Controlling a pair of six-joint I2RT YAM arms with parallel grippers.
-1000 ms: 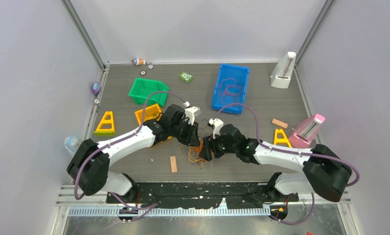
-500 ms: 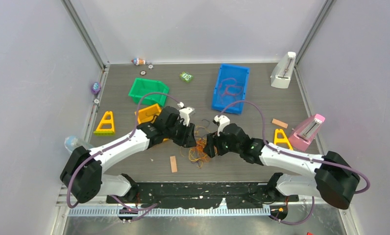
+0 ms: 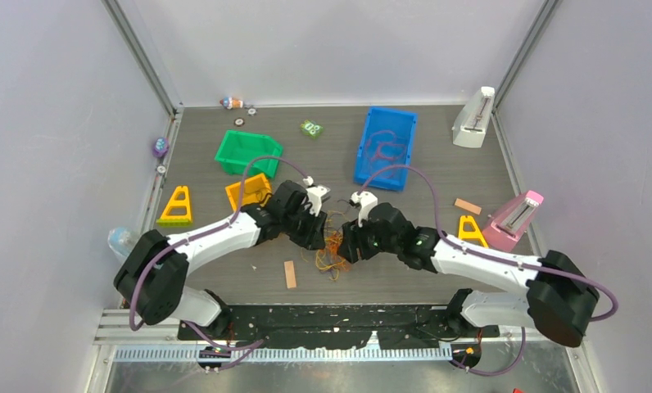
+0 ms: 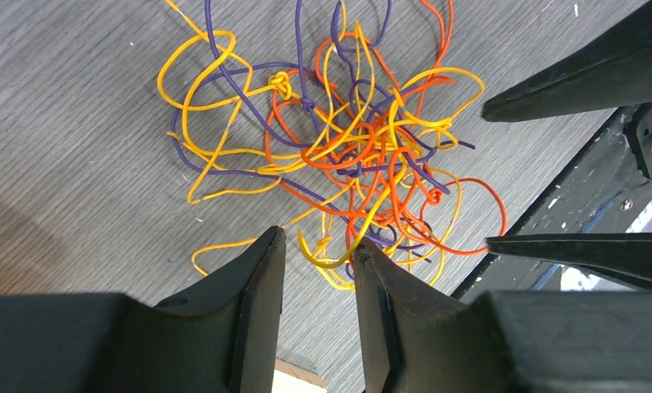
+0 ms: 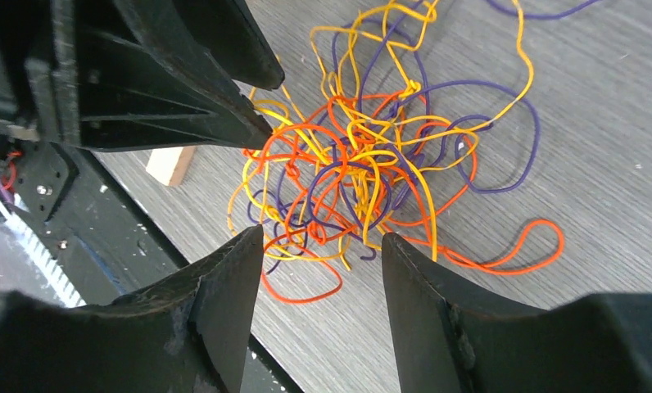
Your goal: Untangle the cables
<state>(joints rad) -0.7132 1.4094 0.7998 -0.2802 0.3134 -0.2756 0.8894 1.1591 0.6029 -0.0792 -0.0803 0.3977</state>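
The cables (image 3: pixel 332 250) lie on the table as one knotted heap of thin orange, yellow and purple strands (image 4: pixel 347 147), with loose loops spreading out from it (image 5: pixel 364 164). My left gripper (image 4: pixel 319 239) hovers open at the heap's left edge (image 3: pixel 319 236); a yellow loop lies just past its tips, ungripped. Facing it, my right gripper (image 5: pixel 322 234) is open over the heap's right edge (image 3: pixel 347 246), an orange loop between its fingers. Each wrist view shows the other gripper's fingers (image 4: pixel 568 82) (image 5: pixel 208 90) across the tangle.
A small wooden block (image 3: pixel 290 273) lies left of the heap, near the table's black front edge (image 5: pixel 101 237). Behind are a blue bin (image 3: pixel 405 151) holding more wire, a green bin (image 3: pixel 247 152), an orange bin (image 3: pixel 247 190), yellow triangles (image 3: pixel 176 205) and two metronomes (image 3: pixel 515 217).
Both wrists have stayed close around the tangle, the right one moving up a little. The left jaws stand wider than a second ago; the heap itself has barely shifted.
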